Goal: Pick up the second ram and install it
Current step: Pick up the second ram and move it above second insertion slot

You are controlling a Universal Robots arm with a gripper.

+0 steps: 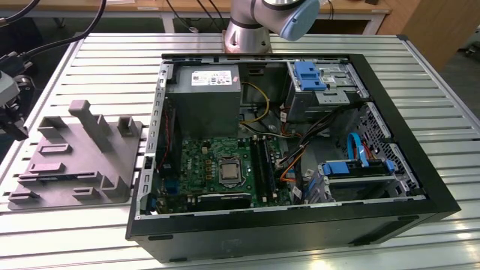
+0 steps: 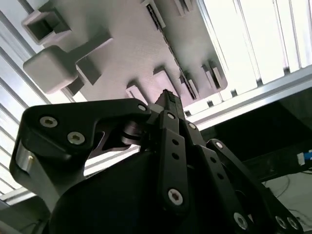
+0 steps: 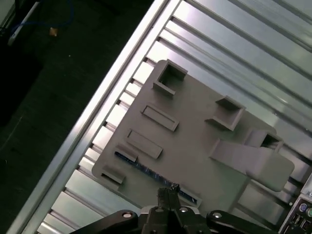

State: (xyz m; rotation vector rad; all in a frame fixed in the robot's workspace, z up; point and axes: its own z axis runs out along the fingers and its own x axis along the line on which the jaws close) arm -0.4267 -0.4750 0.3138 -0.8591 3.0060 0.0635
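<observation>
I see the gripper (image 3: 169, 191) with its fingertips pinched together on nothing, hanging well above the second ram (image 3: 146, 169). The ram lies along a slot near one edge of the grey fixture block (image 3: 195, 131). In the exterior view, that block sits at nine o'clock from the open computer case (image 1: 300, 236) on the slatted table (image 1: 435, 73).

From high above, the exterior view takes in the grey block (image 1: 75, 154) beside the open computer case (image 1: 285, 236); both wrist views look past the gripper (image 3: 168, 190) (image 2: 168, 97), well above that same block (image 3: 195, 131) (image 2: 131, 44).
</observation>
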